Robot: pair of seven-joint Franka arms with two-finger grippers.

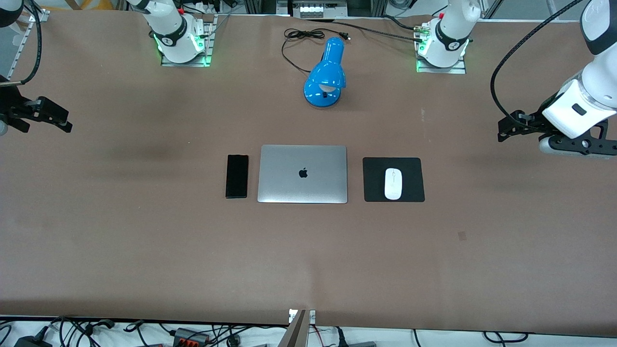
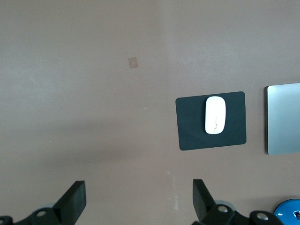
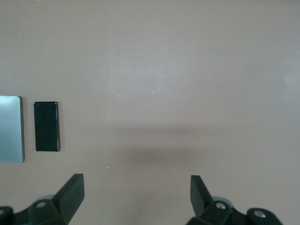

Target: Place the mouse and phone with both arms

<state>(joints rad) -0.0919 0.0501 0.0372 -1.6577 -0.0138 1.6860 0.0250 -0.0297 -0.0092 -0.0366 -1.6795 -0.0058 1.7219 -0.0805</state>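
The white mouse (image 1: 393, 183) lies on a square black mouse pad (image 1: 414, 192) beside the closed silver laptop (image 1: 303, 174), toward the left arm's end. It also shows in the left wrist view (image 2: 215, 115). The black phone (image 1: 236, 176) lies flat beside the laptop, toward the right arm's end; it shows in the right wrist view (image 3: 47, 126) too. My left gripper (image 1: 504, 130) is open and empty, up over bare table at the left arm's end (image 2: 139, 197). My right gripper (image 1: 60, 123) is open and empty, up over bare table at the right arm's end (image 3: 137, 194).
A blue desk lamp (image 1: 326, 74) with a black cord (image 1: 299, 36) stands farther from the front camera than the laptop. The arm bases (image 1: 181, 41) (image 1: 443, 46) stand along the table's back edge. Brown tabletop (image 1: 308, 260) stretches toward the front camera.
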